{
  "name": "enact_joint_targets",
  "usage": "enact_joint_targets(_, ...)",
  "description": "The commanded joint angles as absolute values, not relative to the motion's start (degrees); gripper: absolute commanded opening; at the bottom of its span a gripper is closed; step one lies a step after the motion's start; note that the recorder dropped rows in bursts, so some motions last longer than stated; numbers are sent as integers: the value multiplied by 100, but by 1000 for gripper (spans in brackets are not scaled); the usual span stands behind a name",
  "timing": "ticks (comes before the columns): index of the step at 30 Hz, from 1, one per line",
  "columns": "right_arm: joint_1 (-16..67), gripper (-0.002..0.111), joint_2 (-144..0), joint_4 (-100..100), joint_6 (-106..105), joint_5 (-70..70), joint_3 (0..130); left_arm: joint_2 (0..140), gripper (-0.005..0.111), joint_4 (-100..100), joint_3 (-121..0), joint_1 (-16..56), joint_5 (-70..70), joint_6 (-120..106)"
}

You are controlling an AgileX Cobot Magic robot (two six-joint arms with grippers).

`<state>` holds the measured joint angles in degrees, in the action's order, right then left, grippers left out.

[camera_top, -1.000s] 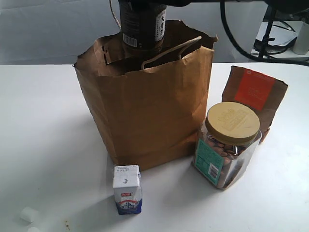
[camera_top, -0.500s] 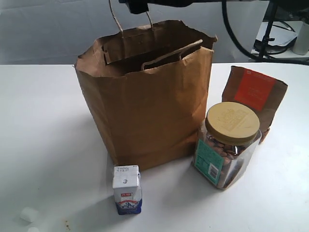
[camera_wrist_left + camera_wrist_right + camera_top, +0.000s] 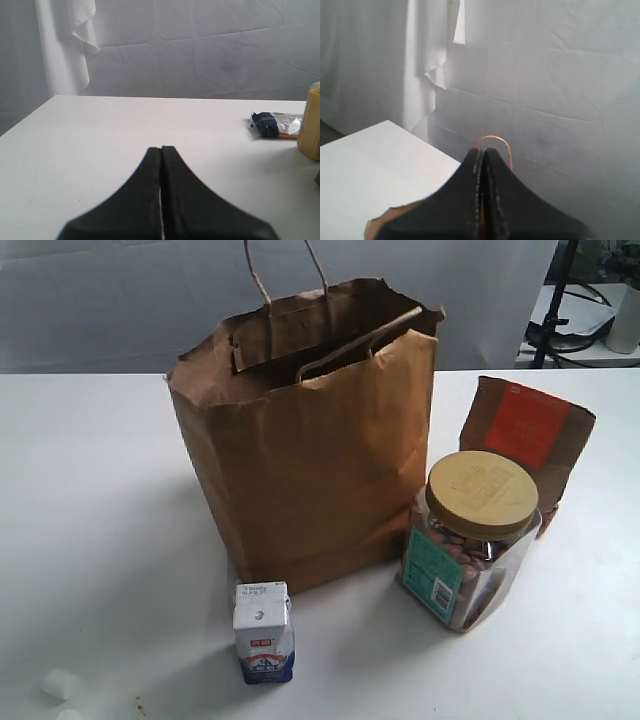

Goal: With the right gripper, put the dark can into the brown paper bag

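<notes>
Tool of right arm (image 3: 481, 151) pressed together, poised above brown paper bag (image 3: 310, 460).

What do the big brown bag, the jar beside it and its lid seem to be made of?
The brown paper bag looks like matte kraft paper: creased walls and a wrinkled rim. The jar is clear, contents showing through; plastic or glass, I cannot tell. Its lid looks like matte tan plastic, probably.
</notes>
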<state>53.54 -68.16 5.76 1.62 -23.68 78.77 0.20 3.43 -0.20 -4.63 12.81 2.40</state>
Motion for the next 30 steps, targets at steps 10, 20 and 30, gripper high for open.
enact_joint_targets(10,4600,0,-5159,1355,918,-2714,5867,0,0,358,0,-473,1228,261)
enact_joint_targets(20,3351,0,-3895,1009,1133,-2271,3854,0,0,358,0,-473,1228,261)
enact_joint_targets(30,2243,0,-2392,657,1133,-1302,1998,0,0,358,0,-473,1228,261)
